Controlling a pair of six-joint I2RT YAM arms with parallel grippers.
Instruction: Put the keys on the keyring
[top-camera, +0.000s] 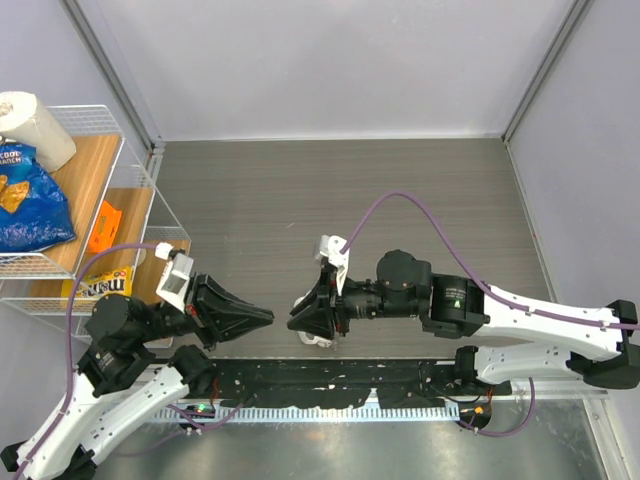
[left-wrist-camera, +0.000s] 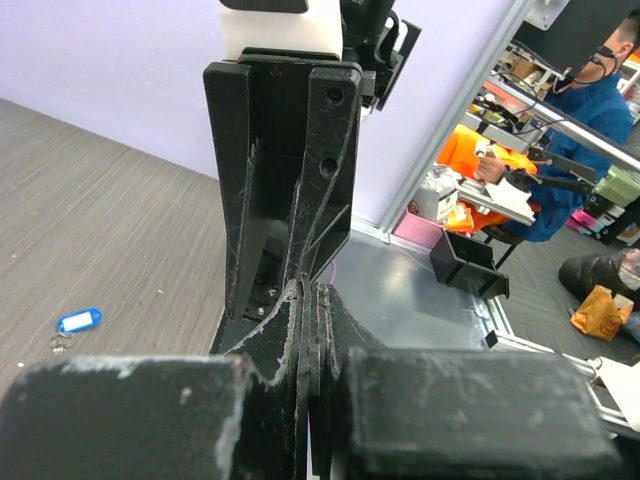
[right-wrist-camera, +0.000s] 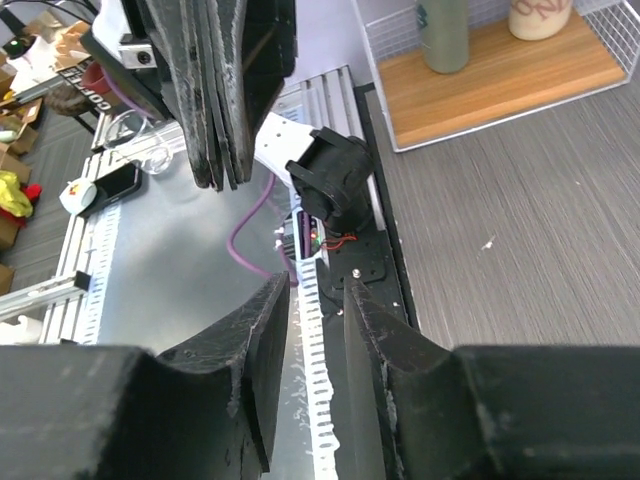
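Observation:
A blue-tagged key (left-wrist-camera: 78, 320) lies flat on the grey table, with a small silver ring (left-wrist-camera: 60, 343) beside it, left of my left gripper in the left wrist view. My left gripper (top-camera: 268, 317) is shut with nothing visible between its fingers (left-wrist-camera: 300, 310). It points right, tip to tip with my right gripper (top-camera: 293, 322), and both hover near the table's front edge. My right gripper (right-wrist-camera: 318, 300) is slightly open and empty. A small pale object (top-camera: 318, 340) peeks out under the right gripper; I cannot tell what it is. The green key and the strap are out of view.
A wire shelf (top-camera: 140, 215) stands at the left with a blue chip bag (top-camera: 28, 200), a paper roll (top-camera: 35, 125), an orange packet (top-camera: 103, 228) and a yellow candy pack (top-camera: 100, 283). A purple cable (top-camera: 400, 197) arcs over the right arm. A black rail (top-camera: 330, 385) runs along the front.

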